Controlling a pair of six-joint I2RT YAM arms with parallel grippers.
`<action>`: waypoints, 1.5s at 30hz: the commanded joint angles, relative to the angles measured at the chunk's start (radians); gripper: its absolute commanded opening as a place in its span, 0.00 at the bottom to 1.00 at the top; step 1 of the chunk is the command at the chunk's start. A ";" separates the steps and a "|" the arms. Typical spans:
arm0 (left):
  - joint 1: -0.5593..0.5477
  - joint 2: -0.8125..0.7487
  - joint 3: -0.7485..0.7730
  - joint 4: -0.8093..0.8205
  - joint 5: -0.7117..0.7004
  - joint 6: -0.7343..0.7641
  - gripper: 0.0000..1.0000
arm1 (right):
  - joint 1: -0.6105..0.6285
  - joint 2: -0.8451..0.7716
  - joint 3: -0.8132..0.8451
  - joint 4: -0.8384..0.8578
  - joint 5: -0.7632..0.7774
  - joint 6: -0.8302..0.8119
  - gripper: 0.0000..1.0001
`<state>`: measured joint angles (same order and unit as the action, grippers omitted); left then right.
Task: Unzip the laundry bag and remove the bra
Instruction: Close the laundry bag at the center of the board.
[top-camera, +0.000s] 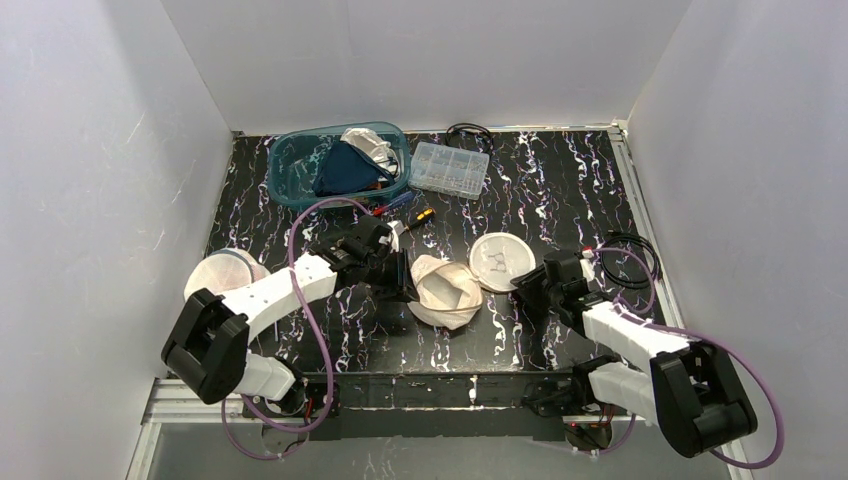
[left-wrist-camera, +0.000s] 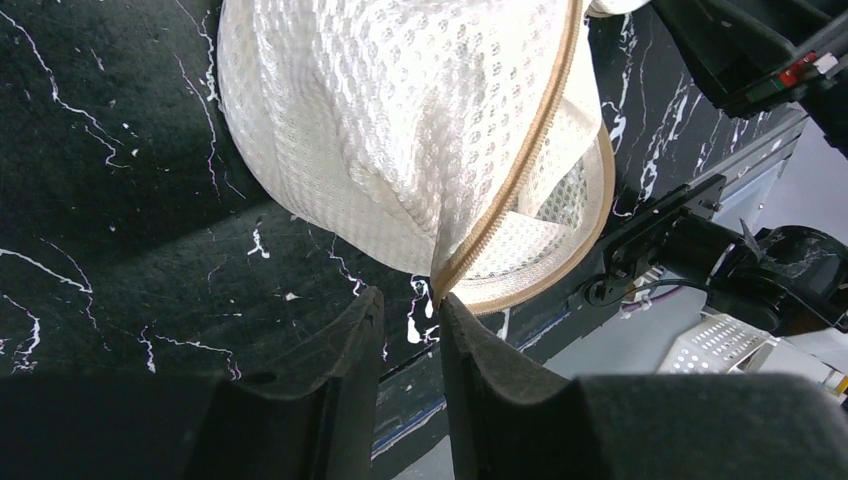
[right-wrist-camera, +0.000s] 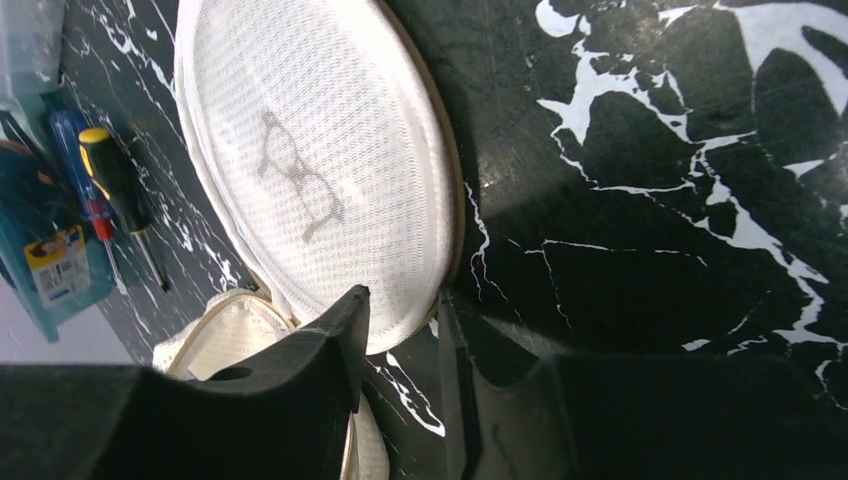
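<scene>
The laundry bag (top-camera: 447, 292) lies mid-way across the desk (top-camera: 560, 190), between the 2 hands, its zipper (left-wrist-camera: 520, 170) partly undone. The left hand (left-wrist-camera: 412, 298) is slightly parted at the zipper's end, gripping nothing. The right hand (right-wrist-camera: 400, 297) is low, closing on the round flap's edge. The risk is that the left hand's fingers miss the tape and drag the unpinned bag.

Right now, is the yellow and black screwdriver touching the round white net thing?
Apart. The right wrist view shows a strip of bare dark table between the yellow and black screwdriver and the round mesh disc.
</scene>
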<state>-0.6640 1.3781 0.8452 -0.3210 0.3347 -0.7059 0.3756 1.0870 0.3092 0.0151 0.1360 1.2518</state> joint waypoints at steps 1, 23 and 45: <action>0.000 -0.051 -0.012 -0.007 0.017 0.016 0.25 | -0.007 0.079 -0.055 -0.121 0.059 0.027 0.37; 0.000 -0.053 0.018 -0.016 0.013 0.015 0.25 | -0.003 -0.103 0.164 -0.263 0.168 -0.446 0.01; 0.001 -0.118 0.115 -0.080 -0.038 -0.052 0.58 | 0.753 -0.118 0.397 -0.168 0.868 -1.071 0.01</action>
<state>-0.6640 1.3323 0.9062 -0.3660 0.3214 -0.7280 1.0401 0.9401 0.6670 -0.2436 0.8501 0.3054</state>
